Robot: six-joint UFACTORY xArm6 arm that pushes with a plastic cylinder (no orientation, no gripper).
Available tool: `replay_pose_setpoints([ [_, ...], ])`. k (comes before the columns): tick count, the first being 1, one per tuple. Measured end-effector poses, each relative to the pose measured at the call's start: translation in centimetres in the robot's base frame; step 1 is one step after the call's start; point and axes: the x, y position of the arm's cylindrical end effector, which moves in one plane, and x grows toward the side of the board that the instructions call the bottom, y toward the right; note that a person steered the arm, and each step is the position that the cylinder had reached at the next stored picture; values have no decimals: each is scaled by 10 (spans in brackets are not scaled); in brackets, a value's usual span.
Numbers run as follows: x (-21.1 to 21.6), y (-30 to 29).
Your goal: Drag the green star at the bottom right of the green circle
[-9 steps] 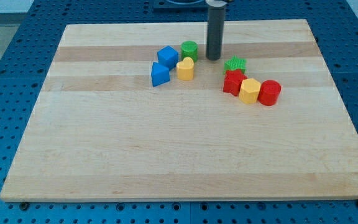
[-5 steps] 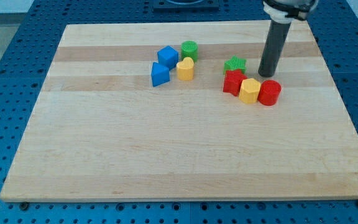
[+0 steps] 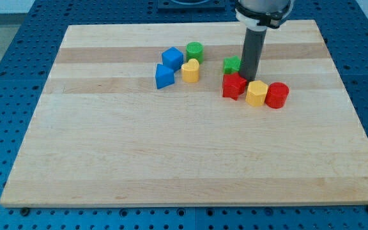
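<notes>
My tip (image 3: 250, 78) pressed against the green star (image 3: 232, 64)
No hand on this rod, so nothing grasped; the star sat on the surface (image 3: 171, 160) right of the green circle (image 3: 195, 50), above the red star (image 3: 234, 85)

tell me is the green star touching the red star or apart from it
Touching, as far as the view shows: the green star sits directly above the red star with no gap visible. My tip presses at its right.

arm: from view's top | rod: upright | my tip (image 3: 251, 78): on board
</notes>
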Motion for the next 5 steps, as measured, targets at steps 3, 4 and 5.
replay_pose_setpoints([
  [3, -24, -7],
  [4, -24, -12],
  [5, -24, -12],
])
